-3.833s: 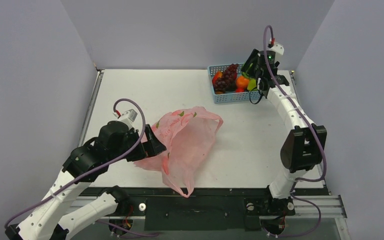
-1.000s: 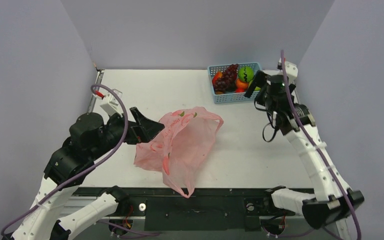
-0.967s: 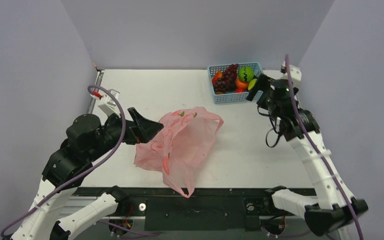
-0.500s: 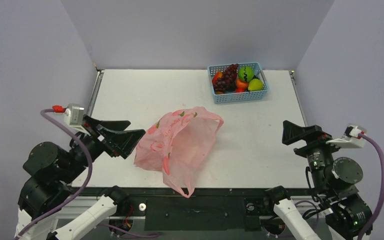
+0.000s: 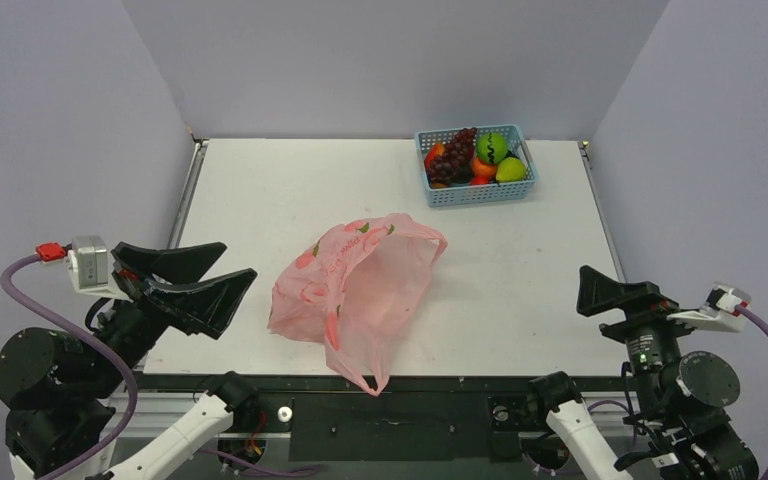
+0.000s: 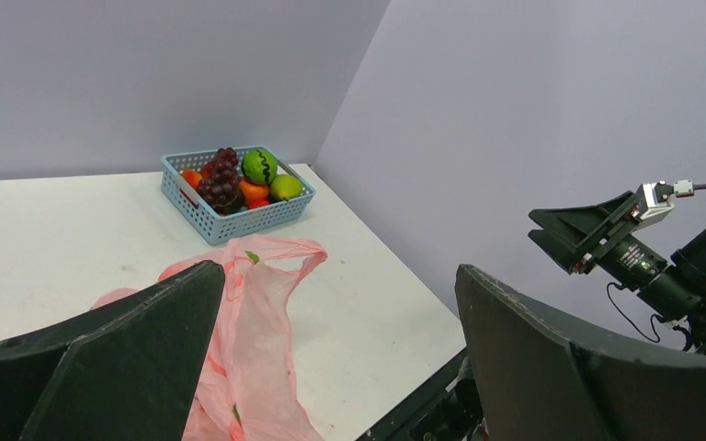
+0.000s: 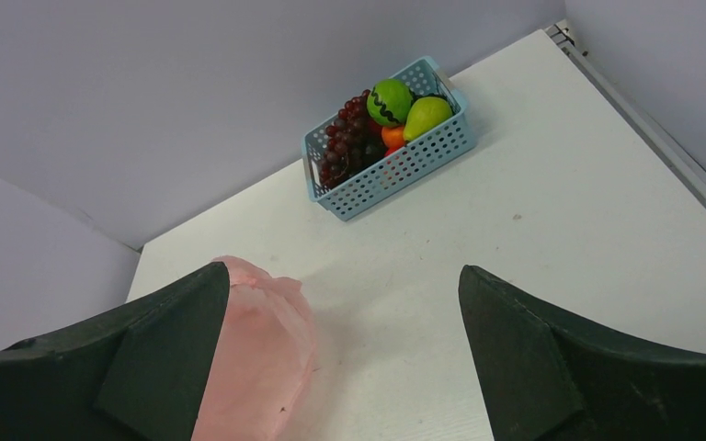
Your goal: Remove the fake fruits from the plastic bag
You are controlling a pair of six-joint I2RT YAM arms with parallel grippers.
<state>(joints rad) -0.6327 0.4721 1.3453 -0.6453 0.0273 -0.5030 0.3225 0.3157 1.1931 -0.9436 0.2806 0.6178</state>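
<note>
A: Both grippers are doing what?
B: The left gripper [image 5: 239,259] and right gripper [image 7: 345,269] are gaping wide, gripping nothing, hovering near the table's [image 5: 260,190] front corners.
A: Where are the fake fruits [image 5: 475,158] sitting?
B: Piled in the blue basket [image 5: 480,195], far right; the plastic bag [image 5: 360,290] is lying crumpled mid-table.

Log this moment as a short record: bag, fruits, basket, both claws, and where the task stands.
bag: pink plastic bag, crumpled on the table toward the near edge, handles loose
fruits: grapes, watermelon and pear, all in the basket
basket: light blue basket, far right corner of the table
left claw: open, empty, by the near left corner, apart from the bag
right claw: open, empty, at the near right edge
task: no fruit visible in the bag; looks finished
</note>
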